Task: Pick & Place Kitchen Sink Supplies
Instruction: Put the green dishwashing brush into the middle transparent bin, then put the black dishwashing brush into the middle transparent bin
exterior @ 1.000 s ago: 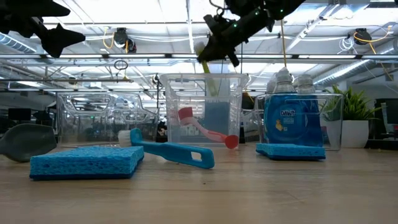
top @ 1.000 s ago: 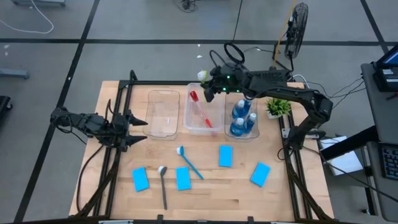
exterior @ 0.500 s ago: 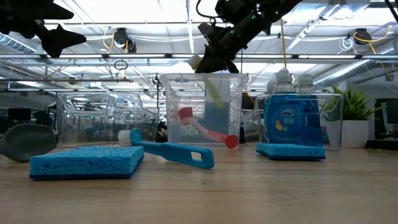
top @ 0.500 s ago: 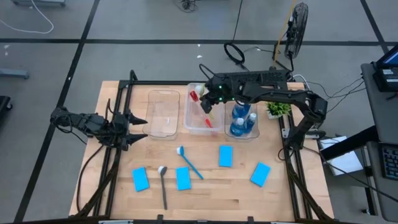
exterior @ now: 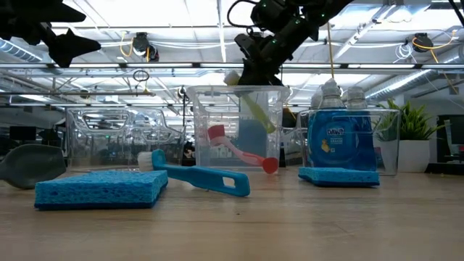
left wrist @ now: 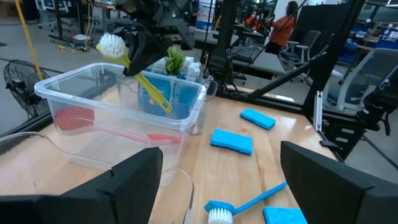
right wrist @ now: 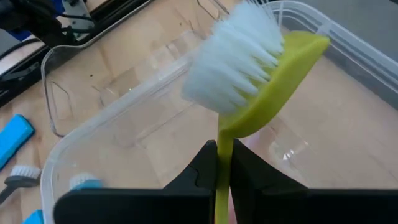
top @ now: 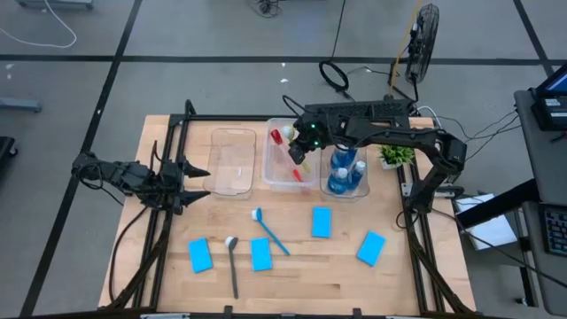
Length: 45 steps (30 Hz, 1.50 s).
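My right gripper [top: 301, 143] hangs over the middle clear tub [top: 270, 177], shut on a yellow-green dish brush [exterior: 255, 110] with white bristles [right wrist: 233, 56]. A red brush [top: 282, 146] lies in that tub. Blue bottles [top: 347, 168] stand in the right tub. On the table lie a blue brush [top: 270, 230], a dark brush [top: 232, 266] and several blue sponges [top: 322, 222]. My left gripper [top: 199, 184] waits open at the left edge, level, beside the left tub [top: 232, 161]. My right gripper pinches the yellow-green brush's handle [right wrist: 224, 163] just below the head, between its two fingers [right wrist: 205, 165]. It comes slanting down from the table's right. The brush is lifted and tilted, head up [left wrist: 112, 45], and its long handle [left wrist: 158, 96] slants down into the middle tub.
A small potted plant [top: 396, 152] stands right of the bottle tub. Black frame rails [top: 168, 221] run along the table's left and right sides. Bare wood shows along the near edge [top: 301, 292].
My right gripper has come down and toward the near edge over the middle tub, tipping further downward. The yellow-green brush has gone with it, tilting a little further, with its handle now lower inside the tub.
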Available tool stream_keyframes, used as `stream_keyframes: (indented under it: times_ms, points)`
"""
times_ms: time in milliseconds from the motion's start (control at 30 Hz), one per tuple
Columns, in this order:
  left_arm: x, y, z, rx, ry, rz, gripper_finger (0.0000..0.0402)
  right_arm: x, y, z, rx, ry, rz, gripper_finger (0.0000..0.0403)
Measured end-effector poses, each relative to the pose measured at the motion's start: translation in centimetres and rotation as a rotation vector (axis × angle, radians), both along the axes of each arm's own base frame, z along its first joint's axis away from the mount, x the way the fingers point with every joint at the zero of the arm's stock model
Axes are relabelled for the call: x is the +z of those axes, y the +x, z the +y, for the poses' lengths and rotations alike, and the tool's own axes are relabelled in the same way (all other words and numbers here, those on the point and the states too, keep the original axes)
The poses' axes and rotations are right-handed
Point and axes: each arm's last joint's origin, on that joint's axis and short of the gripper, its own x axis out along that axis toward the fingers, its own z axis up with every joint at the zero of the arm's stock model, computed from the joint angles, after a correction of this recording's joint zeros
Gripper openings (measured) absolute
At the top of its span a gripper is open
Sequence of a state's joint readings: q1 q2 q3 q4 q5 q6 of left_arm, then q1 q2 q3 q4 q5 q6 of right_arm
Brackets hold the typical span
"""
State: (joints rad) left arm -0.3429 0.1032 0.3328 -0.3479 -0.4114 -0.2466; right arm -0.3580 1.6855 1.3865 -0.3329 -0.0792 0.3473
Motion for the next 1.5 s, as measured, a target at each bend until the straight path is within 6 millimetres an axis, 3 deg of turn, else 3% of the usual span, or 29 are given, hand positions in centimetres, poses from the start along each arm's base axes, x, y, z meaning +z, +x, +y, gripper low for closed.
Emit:
stream_keyframes:
  times_ms: [333,600,1033,1200,1500]
  points:
    - [0.0,0.0,0.0,0.001,-0.011,-0.001,0.0317,-2.8,-0.5,0.4,0.000,0.049,0.008,0.0015]
    - [0.0,0.0,0.0,0.001,-0.025,-0.002,0.0306,-2.8,-0.3,0.3,-0.002,0.047,-0.030,0.0019]
    - [0.0,0.0,0.0,0.001,-0.022,-0.002,0.0328,-2.5,-0.1,0.4,-0.033,0.073,-0.078,0.0112]
    - [0.0,0.0,0.0,0.004,-0.053,-0.004,0.0321,-0.5,0.6,0.4,0.035,0.062,-0.276,0.0132]
    - [0.0,0.0,-0.2,-0.045,-0.131,-0.003,0.0306,5.8,0.0,2.2,0.192,-0.044,-0.664,0.0134]
